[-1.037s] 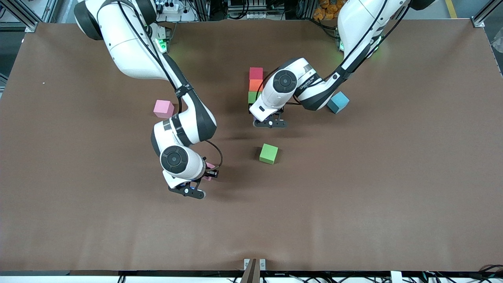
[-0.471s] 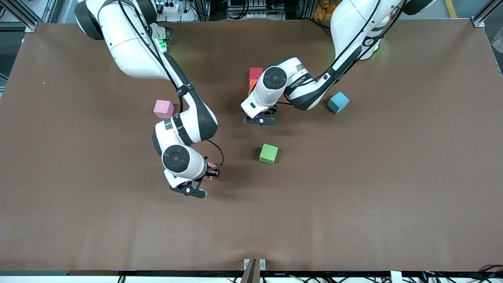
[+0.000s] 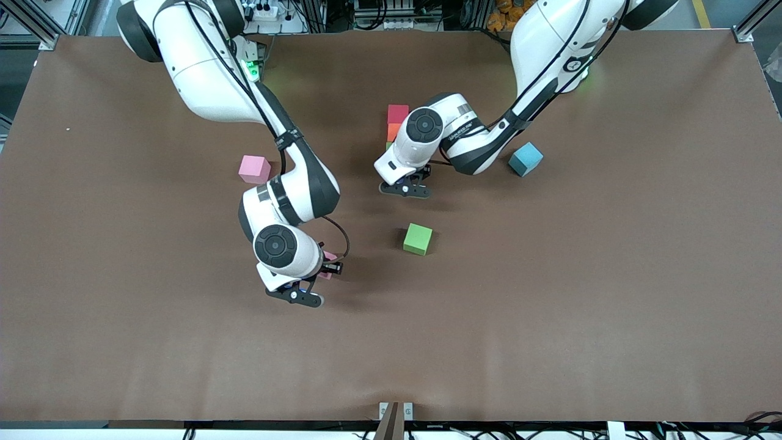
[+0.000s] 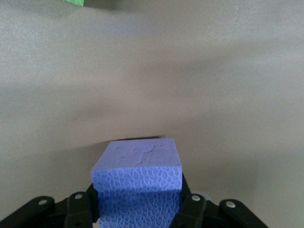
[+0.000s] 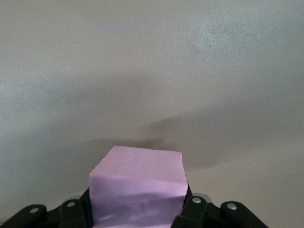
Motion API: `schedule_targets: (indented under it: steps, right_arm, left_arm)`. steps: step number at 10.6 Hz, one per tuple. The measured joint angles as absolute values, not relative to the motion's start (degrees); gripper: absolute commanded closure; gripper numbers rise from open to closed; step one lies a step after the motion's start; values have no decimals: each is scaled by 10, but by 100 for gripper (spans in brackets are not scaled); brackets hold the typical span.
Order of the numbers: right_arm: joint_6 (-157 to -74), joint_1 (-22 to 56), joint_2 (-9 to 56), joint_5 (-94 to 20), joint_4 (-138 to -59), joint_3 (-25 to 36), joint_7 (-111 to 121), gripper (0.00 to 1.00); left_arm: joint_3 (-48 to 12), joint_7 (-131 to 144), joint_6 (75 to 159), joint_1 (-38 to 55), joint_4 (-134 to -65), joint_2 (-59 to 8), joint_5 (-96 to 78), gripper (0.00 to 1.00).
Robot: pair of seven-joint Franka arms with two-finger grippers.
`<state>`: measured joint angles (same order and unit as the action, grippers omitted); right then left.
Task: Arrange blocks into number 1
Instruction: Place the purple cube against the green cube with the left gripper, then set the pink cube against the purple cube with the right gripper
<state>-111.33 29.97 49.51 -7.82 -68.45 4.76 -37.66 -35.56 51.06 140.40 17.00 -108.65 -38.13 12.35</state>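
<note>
A red block (image 3: 398, 113), an orange block (image 3: 393, 131) and a green block (image 3: 388, 145) form a short column mid-table; the left arm covers most of the green one. My left gripper (image 3: 415, 177) (image 4: 139, 209) hovers over the table by the column's green end, shut on the purple block (image 4: 137, 175). My right gripper (image 3: 327, 269) (image 5: 137, 209) is shut on a pink block (image 3: 328, 263) (image 5: 137, 185) well above the table. A second green block (image 3: 418, 238) lies loose between the two grippers. Another pink block (image 3: 254, 168) and the light blue block (image 3: 525, 159) lie apart.
The brown table (image 3: 550, 305) is bare apart from the blocks. A corner of a green block (image 4: 75, 2) shows at the rim of the left wrist view. The two arms' elbows hang over the middle of the table.
My left gripper, holding the purple block, has shifted a little toward the right arm's end and now hides more of the column's green block. The right gripper has barely moved.
</note>
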Motion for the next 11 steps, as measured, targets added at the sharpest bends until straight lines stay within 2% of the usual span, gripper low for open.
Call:
schedule_targets:
  steps: [6,8,11]
  right_arm:
    - [-1114,307,495,-73,-686,46,-376,100]
    - [-1126,336,500,-39,-690,43,-376,100]
    - [-1174,407,513,-29,-717,38,-366,100]
  left_arm:
    - [-355,539,1398,155,-1064,-363,123,0]
    - [-358,548,1341,118,-1051,-299,122,0]
    - [-364,548,1216,19,-1044,-140,110,0]
